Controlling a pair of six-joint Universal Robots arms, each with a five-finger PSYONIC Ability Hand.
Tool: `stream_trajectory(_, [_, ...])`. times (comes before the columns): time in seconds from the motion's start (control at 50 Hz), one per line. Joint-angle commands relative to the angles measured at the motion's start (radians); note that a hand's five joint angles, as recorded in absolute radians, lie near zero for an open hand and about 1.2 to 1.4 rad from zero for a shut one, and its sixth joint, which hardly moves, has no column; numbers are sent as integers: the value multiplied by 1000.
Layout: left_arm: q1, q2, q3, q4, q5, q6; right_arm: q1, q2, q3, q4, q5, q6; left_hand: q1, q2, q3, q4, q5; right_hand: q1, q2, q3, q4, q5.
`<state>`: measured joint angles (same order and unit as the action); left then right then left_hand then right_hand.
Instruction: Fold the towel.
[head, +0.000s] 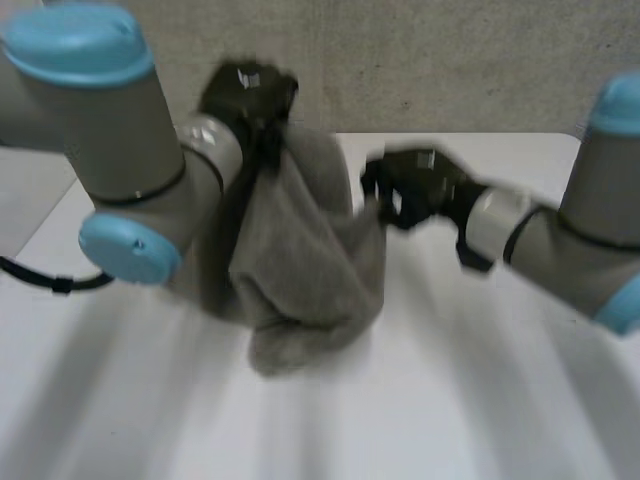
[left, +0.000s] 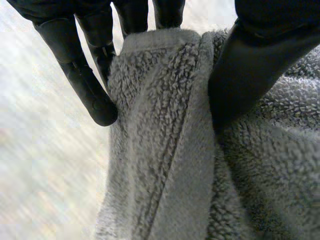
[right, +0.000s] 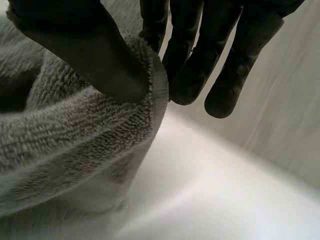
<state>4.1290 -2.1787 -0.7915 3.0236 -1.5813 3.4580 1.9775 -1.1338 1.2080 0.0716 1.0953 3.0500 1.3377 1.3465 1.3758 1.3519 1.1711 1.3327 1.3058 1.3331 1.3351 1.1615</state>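
A grey terry towel hangs bunched above the white table, its lower end near the surface. My left hand holds its upper left corner. In the left wrist view the thumb presses the towel against the fingers at a hemmed edge. My right hand grips the towel's right edge. In the right wrist view its thumb pinches the towel's hem against the fingers.
A beige wall runs behind the table's far edge. The left arm stands close beside the hanging towel, the right arm reaches in from the right. Bare table surface lies in front of the towel.
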Motion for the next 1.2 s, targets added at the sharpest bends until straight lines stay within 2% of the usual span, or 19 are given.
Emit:
stream_trajectory(0.02, [31, 101, 163, 142, -100, -120, -6, -174, -180, -278, 67, 20, 59, 50, 21, 44, 51, 64, 90, 63, 61, 60])
stream_trajectory(0.1, [79, 169, 130, 213, -140, -223, 3, -291, -146, -465, 133, 12, 59, 50, 21, 44, 51, 64, 90, 63, 61, 60])
stream_trajectory(0.14, [131, 233, 30, 253, -135, -319, -5, -306, -127, -461, 126, 10, 59, 50, 21, 44, 51, 64, 90, 63, 61, 60])
stream_trajectory(0.22, [163, 293, -120, 281, -120, -382, 9, -299, -90, -394, 90, -7, 59, 50, 21, 44, 51, 64, 90, 63, 61, 60])
stream_trajectory(0.26, [169, 321, -284, 311, -71, -398, 32, -250, -41, -310, 60, -89, 59, 50, 21, 44, 51, 64, 90, 63, 61, 60])
stream_trajectory(0.34, [168, 329, -452, 346, -13, -395, 81, -178, 13, -243, 66, -215, 59, 50, 21, 44, 51, 64, 90, 63, 61, 60])
stream_trajectory(0.42, [171, 324, -609, 408, 41, -393, 153, -94, 103, -141, 113, -374, 59, 50, 21, 44, 51, 64, 90, 63, 61, 60])
stream_trajectory(0.46, [172, 318, -686, 448, 64, -387, 161, -66, 137, -116, 144, -401, 59, 50, 21, 44, 51, 64, 90, 63, 61, 60])
stream_trajectory(0.54, [194, 277, -859, 540, 90, -282, 175, 18, 224, -104, 224, -412, 59, 50, 21, 44, 51, 64, 90, 63, 61, 60])
stream_trajectory(0.62, [223, 252, -937, 563, 96, -178, 176, 71, 260, -102, 244, -410, 59, 50, 21, 44, 51, 64, 90, 63, 61, 60])
stream_trajectory(0.66, [246, 243, -998, 564, 96, -84, 176, 89, 272, -102, 248, -410, 59, 50, 21, 44, 51, 64, 90, 63, 61, 60])
stream_trajectory(0.72, [257, 247, -1043, 561, 96, -27, 176, 108, 291, -99, 251, -410, 59, 50, 21, 44, 51, 64, 90, 63, 61, 60])
stream_trajectory(0.94, [263, 359, -1164, 557, 96, -2, 166, 23, 312, -92, 251, -356, 1, -8, -37, -14, -7, 64, 90, 63, 61, 60])
stream_trajectory(0.96, [263, 359, -1164, 557, 96, -2, 166, 13, 318, -92, 250, -337, 0, -9, -38, -14, -8, -113, -86, -113, -115, -116])
stream_trajectory(0.98, [264, 378, -1178, 558, 98, -2, 167, 0, 324, -93, 247, -314, -32, -41, -70, -46, -40, -457, -431, -458, -460, -461])
stream_trajectory(1.0, [264, 399, -1192, 558, 98, -2, 167, 0, 324, -93, 247, -313, -79, -87, -117, -93, -86, -461, -434, -461, -463, -464])
stream_trajectory(1.02, [264, 399, -1192, 558, 98, -2, 167, -15, 329, -93, 248, -286, -79, -88, -117, -93, -87, -708, -681, -708, -710, -711])
stream_trajectory(1.12, [264, 454, -1236, 561, 98, -2, 133, -40, 338, -92, 256, -227, -214, -223, -252, -228, -222, -731, -704, -731, -733, -734])
stream_trajectory(1.2, [263, 461, -1246, 561, 96, -3, 60, -41, 378, -93, 250, -206, -226, -235, -264, -240, -234, -725, -698, -726, -728, -728])
